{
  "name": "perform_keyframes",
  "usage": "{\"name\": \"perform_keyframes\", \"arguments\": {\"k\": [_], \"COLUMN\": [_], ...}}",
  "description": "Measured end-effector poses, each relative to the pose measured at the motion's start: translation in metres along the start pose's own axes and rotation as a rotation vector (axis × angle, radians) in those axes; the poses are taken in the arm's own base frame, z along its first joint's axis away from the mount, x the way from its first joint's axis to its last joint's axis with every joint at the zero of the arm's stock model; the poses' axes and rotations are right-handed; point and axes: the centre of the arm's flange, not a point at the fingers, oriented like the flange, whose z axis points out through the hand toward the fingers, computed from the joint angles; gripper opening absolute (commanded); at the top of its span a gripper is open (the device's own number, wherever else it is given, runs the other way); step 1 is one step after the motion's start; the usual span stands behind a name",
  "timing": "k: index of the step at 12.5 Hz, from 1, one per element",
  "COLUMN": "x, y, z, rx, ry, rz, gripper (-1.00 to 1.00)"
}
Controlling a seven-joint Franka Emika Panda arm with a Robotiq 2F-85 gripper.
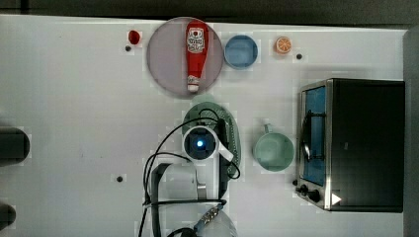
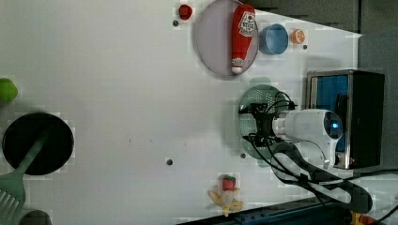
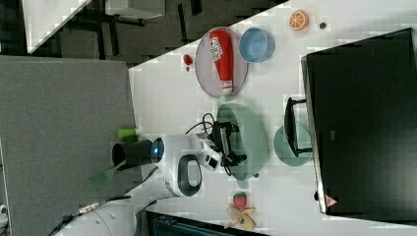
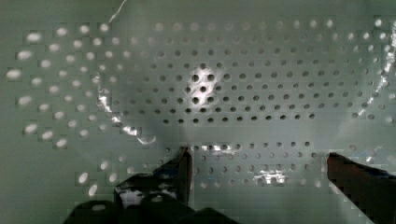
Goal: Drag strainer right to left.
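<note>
Tool [image 4: 257, 161] spread wide w/ tips inside strainer [image 4: 233, 84], nothing pinched; strainer beside cup [image 1: 273, 151] on tabletop [image 1: 74, 98], drag apparently under way, part of move left.

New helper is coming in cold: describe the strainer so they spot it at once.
In the top view, find the black toaster oven at the right; left of it is a round mint cup. Left again, under the arm, lies the strainer: larger, oval, dotted with holes.
</note>
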Motion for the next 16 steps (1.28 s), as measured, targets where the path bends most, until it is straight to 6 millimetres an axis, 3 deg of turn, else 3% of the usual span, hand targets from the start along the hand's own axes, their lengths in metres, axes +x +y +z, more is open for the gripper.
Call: {"name": "perform_keyframes", "arguments": {"k": [5,10,13,16], "x": [-0.041,-0.083,-0.11,-0.125], "y": [-0.013,-0.005,-0.024,-0.031], "z": [-0.011,-0.012,-0.02,-0.014], "rx": [0.03,-0.029,-0.032,-0.024], "ry": [-0.014,-0.001,-0.014,0.012], "rz": [-0.001,-0.022,0.018,0.068], "gripper": [1.0,1.0,1.0,1.0]}}
